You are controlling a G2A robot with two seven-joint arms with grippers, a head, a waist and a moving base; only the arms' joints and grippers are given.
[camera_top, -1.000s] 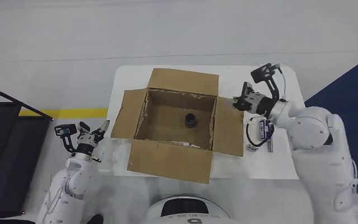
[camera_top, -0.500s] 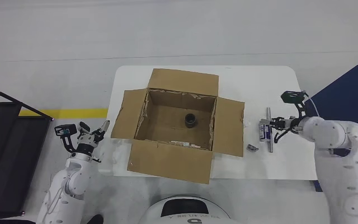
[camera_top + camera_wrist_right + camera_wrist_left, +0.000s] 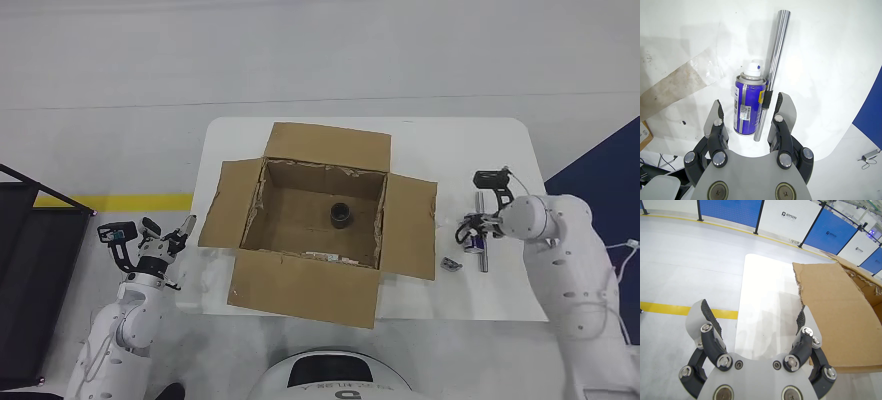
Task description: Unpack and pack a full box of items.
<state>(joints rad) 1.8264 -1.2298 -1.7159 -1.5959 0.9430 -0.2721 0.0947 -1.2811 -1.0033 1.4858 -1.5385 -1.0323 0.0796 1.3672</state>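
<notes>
White laminate table (image 3: pixel 450 140) carries a brown cardboard box (image 3: pixel 328 147) at its middle, all four flaps folded out and most of its floor bare, so by my reading the packing is still at an early stage. Well clear of the box's left flap, the left gripper (image 3: pixel 753 309) hangs at the table's edge with its jaws spread and nothing between them. Beyond the box's right flap, the right gripper (image 3: pixel 749 102) hovers low over the table, jaws spread wide and holding nothing. A long polished steel rod (image 3: pixel 775 62) with a band of black tape near one end lies there. A blue spray can with a white nozzle (image 3: pixel 748 106) appears to lie on its side against the rod, the two touching. A small black round part (image 3: pixel 341 213) sits inside the box, near the middle of the floor. A small grey metal piece (image 3: pixel 450 265) rests just off the right flap's corner. The risk is that the spread jaws straddle both can and rod. Closing here could pinch the pair together, and either round body might squirt out and roll toward the table's rim. A one-sided contact could also spin the can away.
</notes>
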